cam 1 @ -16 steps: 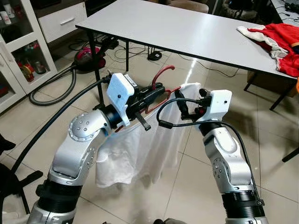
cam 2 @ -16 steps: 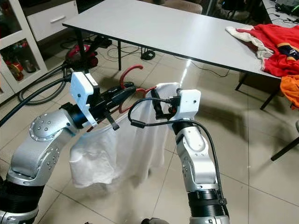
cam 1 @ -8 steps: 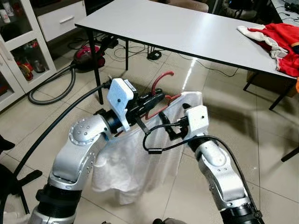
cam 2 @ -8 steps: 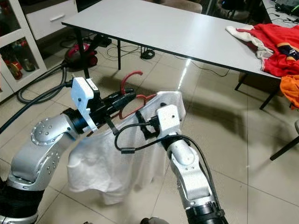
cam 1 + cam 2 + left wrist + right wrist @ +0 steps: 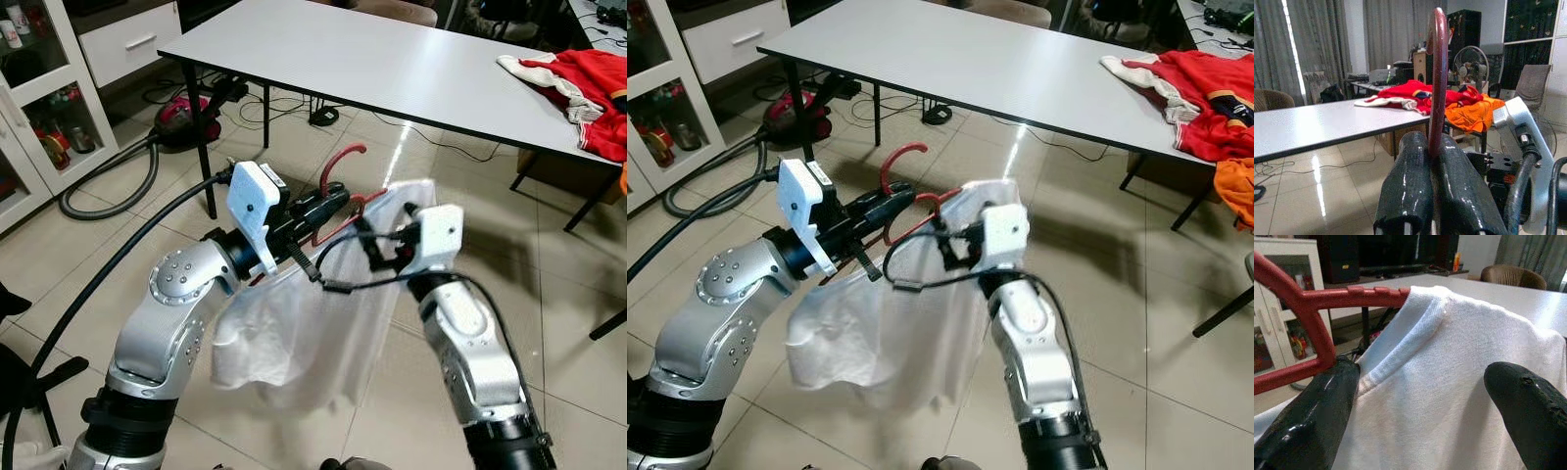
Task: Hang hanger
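My left claw (image 5: 328, 201) is clamped on the red hanger (image 5: 338, 168); my right claw (image 5: 1420, 396) is spread apart around the white shirt (image 5: 313, 318).

My head cameras look forward and down, sharing both arms and the long white-topped bench (image 5: 392, 64). Each wrist camera sits close, facing along its own hand's black fingers.

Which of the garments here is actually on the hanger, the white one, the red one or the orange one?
The white shirt, draped over the red hanger that the left gripper clamps. The red garment and orange garment lie on the table.
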Controlling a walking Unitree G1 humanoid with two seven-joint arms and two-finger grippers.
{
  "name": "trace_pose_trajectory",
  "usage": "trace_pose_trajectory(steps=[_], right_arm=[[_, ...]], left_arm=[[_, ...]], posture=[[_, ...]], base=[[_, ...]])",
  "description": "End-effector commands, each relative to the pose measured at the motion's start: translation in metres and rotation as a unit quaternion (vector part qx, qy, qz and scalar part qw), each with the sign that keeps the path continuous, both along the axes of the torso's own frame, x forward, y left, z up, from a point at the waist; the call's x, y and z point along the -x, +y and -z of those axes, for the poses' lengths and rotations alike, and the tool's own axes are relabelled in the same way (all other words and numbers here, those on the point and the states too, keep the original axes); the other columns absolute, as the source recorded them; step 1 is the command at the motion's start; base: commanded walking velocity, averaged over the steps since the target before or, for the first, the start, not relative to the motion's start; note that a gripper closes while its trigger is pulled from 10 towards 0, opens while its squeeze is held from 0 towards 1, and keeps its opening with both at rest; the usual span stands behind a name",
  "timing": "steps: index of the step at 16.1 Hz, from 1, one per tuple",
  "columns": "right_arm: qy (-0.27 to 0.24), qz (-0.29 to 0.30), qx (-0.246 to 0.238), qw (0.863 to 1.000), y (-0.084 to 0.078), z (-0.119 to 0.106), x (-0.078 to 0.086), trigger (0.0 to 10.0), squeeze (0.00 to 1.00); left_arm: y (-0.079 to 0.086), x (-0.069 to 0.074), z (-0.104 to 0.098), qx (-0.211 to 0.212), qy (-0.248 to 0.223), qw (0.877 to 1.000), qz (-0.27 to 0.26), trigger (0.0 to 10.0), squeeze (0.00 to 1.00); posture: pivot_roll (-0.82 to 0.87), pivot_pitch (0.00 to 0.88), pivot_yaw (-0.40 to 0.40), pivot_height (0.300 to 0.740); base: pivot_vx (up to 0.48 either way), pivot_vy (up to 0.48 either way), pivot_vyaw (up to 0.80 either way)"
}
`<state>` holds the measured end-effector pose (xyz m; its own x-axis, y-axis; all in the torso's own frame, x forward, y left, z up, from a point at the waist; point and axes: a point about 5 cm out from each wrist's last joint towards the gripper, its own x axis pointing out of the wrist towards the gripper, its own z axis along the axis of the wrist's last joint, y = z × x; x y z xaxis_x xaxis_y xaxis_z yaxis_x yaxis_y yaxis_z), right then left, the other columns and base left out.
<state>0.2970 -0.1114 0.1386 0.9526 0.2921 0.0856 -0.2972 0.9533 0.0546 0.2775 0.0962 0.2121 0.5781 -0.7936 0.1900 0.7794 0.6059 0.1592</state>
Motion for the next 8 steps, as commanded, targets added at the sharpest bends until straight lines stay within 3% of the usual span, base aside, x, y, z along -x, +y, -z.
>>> trace_pose_trajectory(steps=[1, 5, 8], right_arm=[[-0.02, 0.014, -0.009, 1.0, -0.0061, -0.0091, -0.0025, 10.0, 0.0], [-0.028, 0.033, -0.007, 0.999, -0.0084, -0.0074, 0.0009, 10.0, 0.0], [-0.024, 0.054, -0.021, 0.998, -0.012, -0.0088, -0.0058, 10.0, 0.0]], left_arm=[[-0.003, 0.0018, -0.0068, 0.002, -0.013, 1.0, 0.01, 10.0, 0.0], [-0.0036, 0.0024, -0.0049, 0.0, -0.011, 1.0, 0.011, 10.0, 0.0], [-0.0049, 0.0025, -0.005, -0.001, -0.011, 1.0, 0.013, 10.0, 0.0]], posture=[[-0.02, 0.045, -0.095, 0.74], [-0.02, 0.034, -0.097, 0.74], [-0.01, 0.027, -0.098, 0.74]], base=[[0.0, 0.0, 0.0], [0.0, 0.0, 0.0], [0.0, 0.0, 0.0]])
